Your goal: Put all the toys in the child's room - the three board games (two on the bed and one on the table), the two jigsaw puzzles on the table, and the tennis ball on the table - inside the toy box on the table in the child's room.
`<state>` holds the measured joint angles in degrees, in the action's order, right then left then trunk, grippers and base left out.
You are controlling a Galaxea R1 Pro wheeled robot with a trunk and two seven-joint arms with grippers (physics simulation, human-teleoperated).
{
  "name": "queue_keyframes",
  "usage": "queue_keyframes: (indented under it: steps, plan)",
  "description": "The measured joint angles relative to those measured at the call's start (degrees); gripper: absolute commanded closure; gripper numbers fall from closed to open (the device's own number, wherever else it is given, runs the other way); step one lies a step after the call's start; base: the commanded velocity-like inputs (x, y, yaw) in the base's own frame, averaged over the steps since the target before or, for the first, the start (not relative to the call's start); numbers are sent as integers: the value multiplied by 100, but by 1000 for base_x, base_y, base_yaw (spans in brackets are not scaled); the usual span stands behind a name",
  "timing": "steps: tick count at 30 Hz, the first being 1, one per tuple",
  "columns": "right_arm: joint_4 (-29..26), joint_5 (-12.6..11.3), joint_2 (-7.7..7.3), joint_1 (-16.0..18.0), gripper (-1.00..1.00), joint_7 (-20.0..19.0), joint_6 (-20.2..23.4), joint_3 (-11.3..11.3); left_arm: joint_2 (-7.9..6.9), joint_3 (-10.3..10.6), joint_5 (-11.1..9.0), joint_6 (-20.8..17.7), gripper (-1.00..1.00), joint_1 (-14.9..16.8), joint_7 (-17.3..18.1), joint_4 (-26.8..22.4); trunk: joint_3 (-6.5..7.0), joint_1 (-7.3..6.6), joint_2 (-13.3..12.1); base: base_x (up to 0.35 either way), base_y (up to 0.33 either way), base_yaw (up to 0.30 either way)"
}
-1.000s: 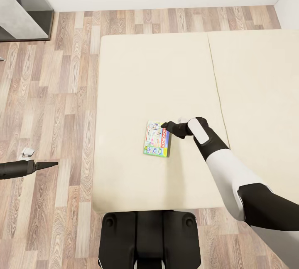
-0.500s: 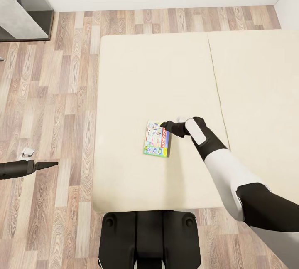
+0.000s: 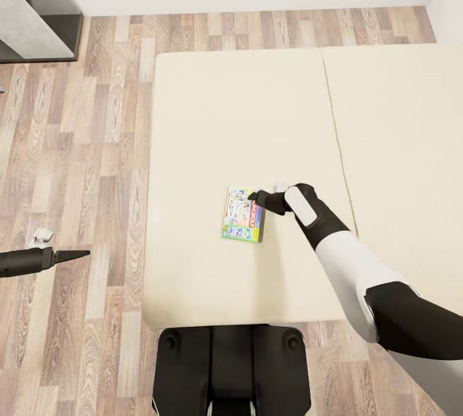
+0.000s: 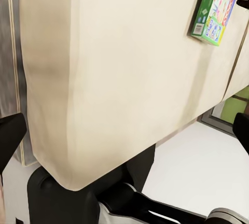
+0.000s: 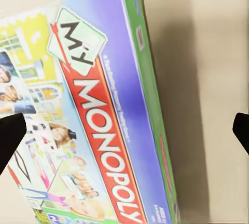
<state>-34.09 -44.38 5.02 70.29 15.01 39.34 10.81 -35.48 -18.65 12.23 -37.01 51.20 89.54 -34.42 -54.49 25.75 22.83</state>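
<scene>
We reach over the bed (image 3: pixel 257 114) toward the game (image 3: pixel 243 214), which lies flat just ahead of our right gripper (image 3: pixel 256 197); its fingers are spread to straddle the box's long edge. The left gripper (image 3: pixel 76 254) idles aside, aperture indeterminate.

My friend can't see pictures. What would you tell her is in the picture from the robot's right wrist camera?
A colourful My Monopoly board game with a green edge lies flat on the beige bed. The open right gripper hangs just above it, one dark fingertip over the cover, the other over the bed.
</scene>
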Motion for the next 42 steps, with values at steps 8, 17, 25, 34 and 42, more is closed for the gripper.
queue_keyframes:
  steps: [8, 17, 25, 34, 42]
  plan:
    - [94, 4, 1, 0, -100, 0, -11, 5, 2, 0, 0, 0, -100, 0, 0, 0, -48, 0, 0, 0, 0, 0]
    - [102, 5, 2, 0, -100, 0, -12, 3, 2, 0, 0, 0, -100, 0, 0, 0, -66, 0, 0, 0, 0, 0]
    - [103, 7, 2, 0, -100, -1, -12, 9, 2, 0, 0, 0, -100, 0, 0, 0, -67, 0, 0, 0, 0, 0]
    - [103, 7, 12, 0, -100, -8, -11, 12, 2, 0, 0, 0, -100, 0, 0, 0, -67, 0, 0, 0, 0, 0]
    - [103, -2, 120, 0, -100, -7, -6, 12, 2, 0, 0, 0, -100, 0, 0, 0, -67, 0, 0, 0, 0, 0]
